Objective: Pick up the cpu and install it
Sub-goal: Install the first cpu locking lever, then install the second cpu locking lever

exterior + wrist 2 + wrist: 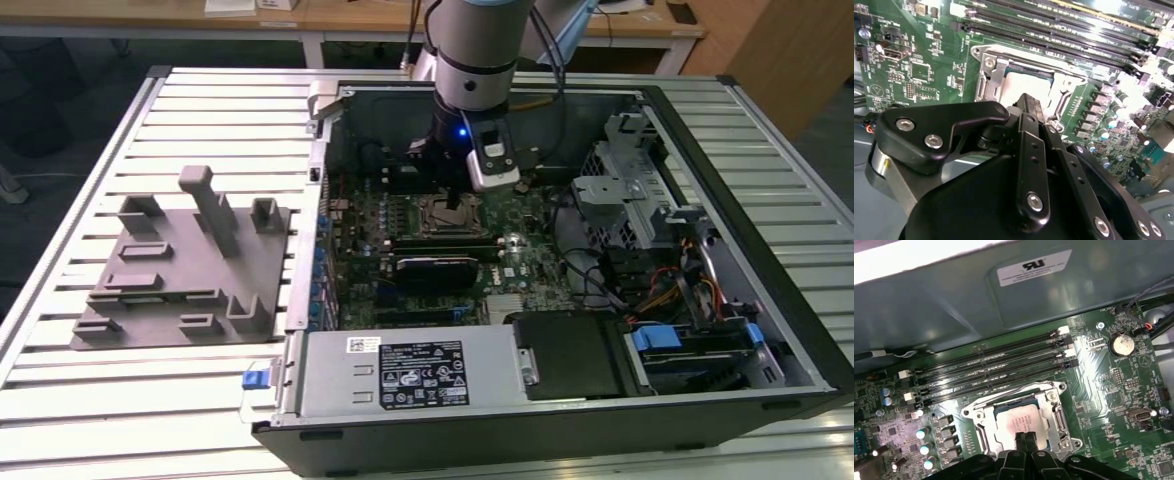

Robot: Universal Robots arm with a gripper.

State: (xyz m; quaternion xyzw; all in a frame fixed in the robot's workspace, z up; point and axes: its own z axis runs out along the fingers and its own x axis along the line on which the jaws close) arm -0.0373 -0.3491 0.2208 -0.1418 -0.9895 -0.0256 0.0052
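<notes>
Open computer case (747,330) on a slatted table (80,400), cpu (1021,421) lying in the motherboard socket (1054,405), gripper (1025,436) directly above it, fingers pressed together, holding nothing.

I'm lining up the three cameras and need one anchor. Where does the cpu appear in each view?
Exterior view: the cpu sits in the socket on the motherboard, just below the end effector.
First wrist view: pale square inside the metal socket frame, fingertips over its near edge.
Second wrist view: pale top partly hidden behind the end effector.
Shared landmark: the row of memory slots beside the socket.
</notes>
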